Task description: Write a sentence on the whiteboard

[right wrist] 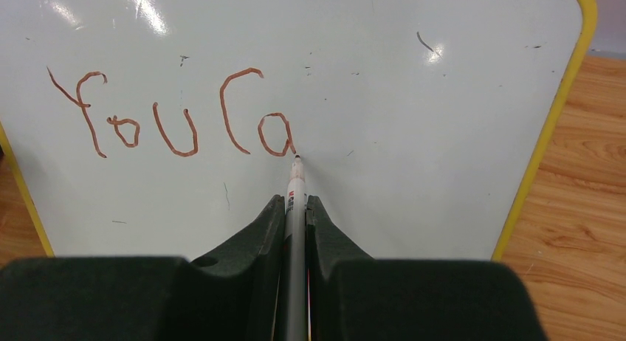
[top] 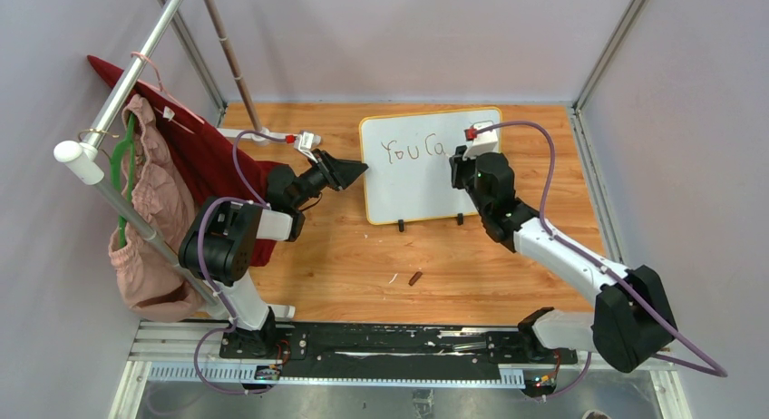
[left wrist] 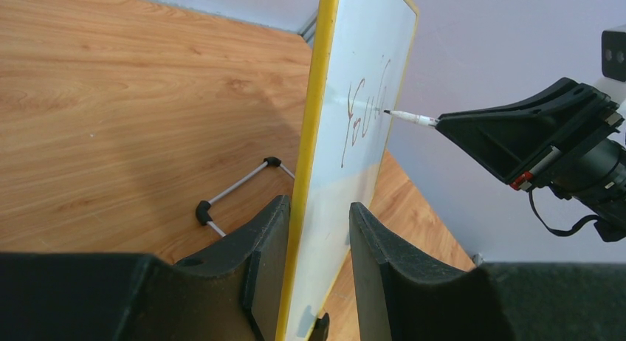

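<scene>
On the far half of the table (top: 345, 256), about midway between its left and right edges, you have the whiteboard (top: 426, 188) standing up on its two small black clip feet (top: 401, 225), its writing face turned toward the arms. It is a flat white rectangle with a thin yellow-orange rim and rounded corners. From your left wrist camera you see the whiteboard (left wrist: 362, 60) nearly edge-on, with a thin wire stand (left wrist: 236, 190) propping it from behind on the wood. The sentence (top: 413, 151) sits in the upper left part of the face and so far reads "You Ca", in thin reddish-brown handwritten strokes of uneven height. Your right wrist view shows the sentence (right wrist: 176, 127) most clearly, along with a few small dark specks and scratches scattered on the whiteboard (right wrist: 413, 171) and glare spots near its top. Your left gripper (top: 361, 170) is clamped on the board's left edge, and the left wrist camera shows that gripper (left wrist: 317, 204) with one finger on the back and one on the front. Your right gripper (top: 456, 170) is closed tight on a slim marker (right wrist: 296, 190), the barrel running up between the fingers of the gripper (right wrist: 295, 202). The marker's tip touches the board at the bottom right of the "a". A small brown piece (top: 415, 277) lies loose on the wood nearer the table's near edge, well apart from the board.
</scene>
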Robot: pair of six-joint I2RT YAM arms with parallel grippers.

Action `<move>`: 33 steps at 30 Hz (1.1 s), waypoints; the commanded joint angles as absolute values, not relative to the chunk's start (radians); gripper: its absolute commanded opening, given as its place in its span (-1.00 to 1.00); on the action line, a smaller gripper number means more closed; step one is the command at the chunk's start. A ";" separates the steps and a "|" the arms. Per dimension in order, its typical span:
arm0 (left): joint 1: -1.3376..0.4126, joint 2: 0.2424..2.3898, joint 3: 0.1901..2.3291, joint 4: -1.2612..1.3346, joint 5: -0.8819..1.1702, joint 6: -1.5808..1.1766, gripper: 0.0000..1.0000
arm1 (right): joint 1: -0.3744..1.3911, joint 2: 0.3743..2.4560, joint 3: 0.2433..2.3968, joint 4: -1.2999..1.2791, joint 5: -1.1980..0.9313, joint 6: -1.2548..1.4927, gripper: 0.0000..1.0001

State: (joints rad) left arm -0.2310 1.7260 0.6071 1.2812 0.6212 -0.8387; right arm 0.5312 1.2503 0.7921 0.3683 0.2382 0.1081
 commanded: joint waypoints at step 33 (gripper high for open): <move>-0.229 1.750 0.585 1.312 0.643 -0.864 -0.20 | 0.502 1.262 0.815 0.496 0.263 0.120 -1.00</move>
State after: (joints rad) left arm -0.2310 1.7264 0.6071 1.2858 0.6216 -0.8421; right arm 0.5159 1.2545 0.7826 0.4572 0.2684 0.1078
